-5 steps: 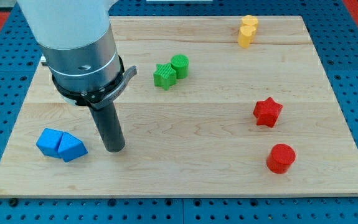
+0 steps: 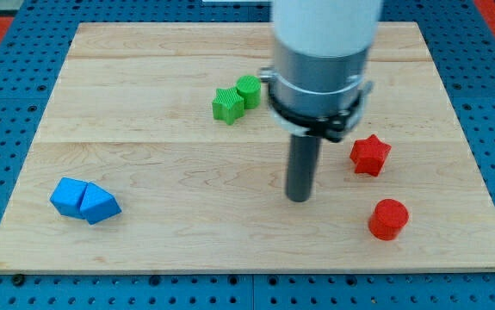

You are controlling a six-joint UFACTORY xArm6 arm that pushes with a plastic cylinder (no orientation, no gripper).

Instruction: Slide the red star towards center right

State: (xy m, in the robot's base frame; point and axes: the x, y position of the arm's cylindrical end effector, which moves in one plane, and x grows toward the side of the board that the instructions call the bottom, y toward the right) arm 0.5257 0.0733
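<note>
The red star [image 2: 369,155] lies on the wooden board [image 2: 187,232] at the view's centre right. My tip [image 2: 298,198] rests on the board to the left of the star and a little below it, a clear gap apart. A red cylinder [image 2: 388,219] stands below the star, to the right of my tip.
A green star [image 2: 227,105] and a green cylinder [image 2: 249,89] touch each other at the upper middle, left of the arm. Two blue blocks [image 2: 84,201] sit together at the lower left. The arm's body hides the upper right of the board.
My tip has swept from the lower left, beside the blue blocks, across to the right and now stands near the red star. The yellow blocks are now hidden behind the arm. No block has moved.
</note>
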